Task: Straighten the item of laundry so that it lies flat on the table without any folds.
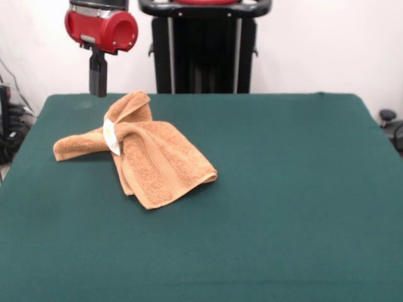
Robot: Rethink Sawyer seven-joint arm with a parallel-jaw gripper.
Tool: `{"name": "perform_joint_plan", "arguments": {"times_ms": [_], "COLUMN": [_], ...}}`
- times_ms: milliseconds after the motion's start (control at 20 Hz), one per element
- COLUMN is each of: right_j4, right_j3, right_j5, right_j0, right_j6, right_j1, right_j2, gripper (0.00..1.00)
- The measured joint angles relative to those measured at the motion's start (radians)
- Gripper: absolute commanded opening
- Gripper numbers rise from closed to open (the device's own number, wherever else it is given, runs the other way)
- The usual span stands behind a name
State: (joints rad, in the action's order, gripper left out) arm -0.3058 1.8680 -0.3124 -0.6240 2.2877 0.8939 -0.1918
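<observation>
towel (148, 157), orange-tan and rumpled, lies on the left half of my green desk (283, 201), seen from the front camera across from the robot. going left to right: at the far left edge of the frame some dark cables and gear (7, 126) sit off the desk. next comes the towel's thin left arm, a flattened strip reaching out toward the desk's left side. above it, near the far left corner of the desk, my hand (97, 85) hangs from the red arm housing (102, 28); it shows as one dark narrow block, clear of the cloth and just up and left of the towel's raised peak, and i cannot tell from this view whether it is released or clenched. it carries nothing that i can see. right of that, the towel bunches where its folds meet, with a small white tag (111, 136) at the pinch. from there a wider folded flap runs down and to the right, ending in a corner that points toward the desk's middle. behind the desk, the black pedestal (204, 56) stands against a white wall. the right half of the desk shows only green cloth, and a dark object (390, 123) sits off its far right edge.
</observation>
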Motion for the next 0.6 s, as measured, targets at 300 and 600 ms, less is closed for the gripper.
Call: {"name": "perform_joint_plan", "arguments": {"times_ms": [300,600], "right_j4": [-0.054,-0.100], "right_j3": [-0.033,-0.086], "right_j5": [-0.087,-0.172], "right_j0": [-0.033,-0.047], "right_j6": [0.000,0.000], "right_j1": [0.002,-0.010], "right_j2": [-0.005,-0.012], "gripper": [0.00,0.00]}}
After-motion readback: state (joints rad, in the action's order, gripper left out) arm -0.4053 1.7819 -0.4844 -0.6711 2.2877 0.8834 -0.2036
